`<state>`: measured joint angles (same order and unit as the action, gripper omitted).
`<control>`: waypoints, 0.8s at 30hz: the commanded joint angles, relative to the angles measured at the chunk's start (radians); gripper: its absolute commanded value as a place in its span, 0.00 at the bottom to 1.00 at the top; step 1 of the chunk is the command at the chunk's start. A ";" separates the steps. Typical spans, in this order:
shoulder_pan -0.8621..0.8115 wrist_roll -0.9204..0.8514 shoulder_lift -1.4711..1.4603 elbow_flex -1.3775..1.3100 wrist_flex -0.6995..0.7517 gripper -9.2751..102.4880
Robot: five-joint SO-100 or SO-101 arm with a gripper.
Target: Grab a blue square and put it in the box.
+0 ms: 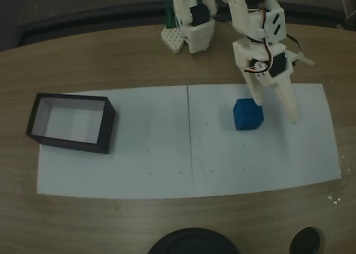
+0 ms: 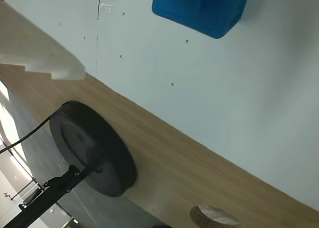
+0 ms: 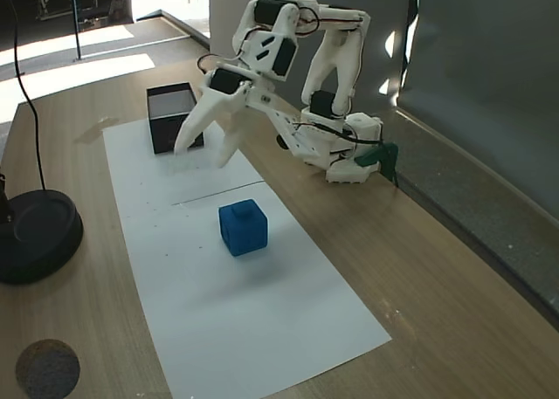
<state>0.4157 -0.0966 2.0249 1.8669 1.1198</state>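
The blue square (image 1: 248, 115) is a small bright-blue cube standing on white paper, right of centre in a fixed view; it also shows nearer the camera (image 3: 243, 227) and at the top edge of the wrist view (image 2: 202, 8). My white gripper (image 1: 276, 111) hangs open above the paper close to the cube, holding nothing. In another fixed view the gripper (image 3: 203, 154) is raised, its fingers spread, with the cube apart from it. One white finger (image 2: 40, 53) enters the wrist view from the left. The box (image 1: 105, 133), black-walled and pale inside, sits at the paper's left end (image 3: 162, 137).
The white paper sheets (image 1: 167, 154) cover the middle of a wooden table. The arm's base (image 1: 192, 31) stands at the back edge. A black round stand (image 3: 35, 233) with a cable and a round hole in the tabletop are near the table's front.
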 commanded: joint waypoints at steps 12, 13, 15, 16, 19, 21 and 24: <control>-0.008 0.035 -0.041 -0.104 0.288 0.42; -0.006 0.035 -0.041 -0.103 0.298 0.42; -0.005 0.037 -0.044 -0.101 0.301 0.42; -0.005 0.038 -0.044 -0.100 0.299 0.42; 0.023 0.057 -0.072 -0.083 0.295 0.42; 0.048 0.069 -0.103 -0.063 0.290 0.42; 0.060 0.100 -0.146 -0.048 0.267 0.42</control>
<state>0.4694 -0.0077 1.8837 1.8316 1.3990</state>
